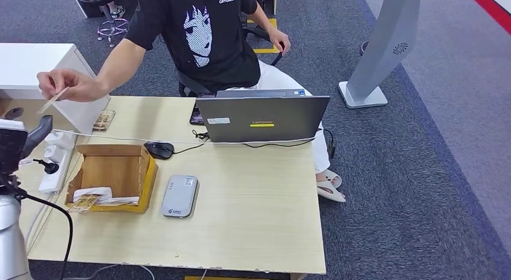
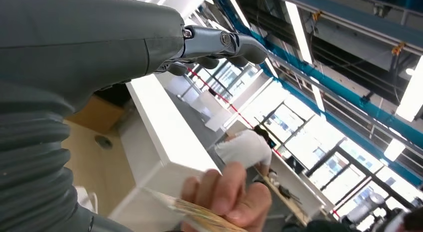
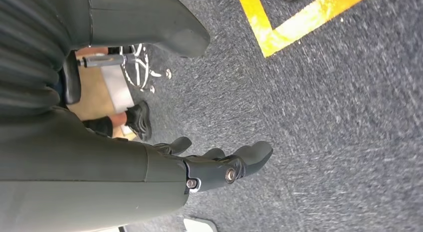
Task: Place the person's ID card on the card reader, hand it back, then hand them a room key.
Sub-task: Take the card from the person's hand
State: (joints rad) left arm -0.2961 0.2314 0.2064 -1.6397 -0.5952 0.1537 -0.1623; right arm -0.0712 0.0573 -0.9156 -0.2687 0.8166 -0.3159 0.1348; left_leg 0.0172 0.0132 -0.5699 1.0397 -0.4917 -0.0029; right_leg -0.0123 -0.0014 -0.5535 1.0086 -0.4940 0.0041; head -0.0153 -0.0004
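Your left hand (image 2: 219,47) is raised at the table's (image 1: 253,220) nine o'clock edge, fingers apart and holding nothing, just short of the person's hand (image 1: 66,86), which pinches the ID card (image 1: 53,100) (the card also shows in the left wrist view). Your right hand (image 3: 219,167) hangs over the carpet (image 3: 339,122), fingers loosely spread and holding nothing; the grey card reader (image 1: 180,196) lies at three o'clock of the wooden box (image 1: 113,174).

Grey ribbed cover, dark-fingered left hand (image 2: 219,45)
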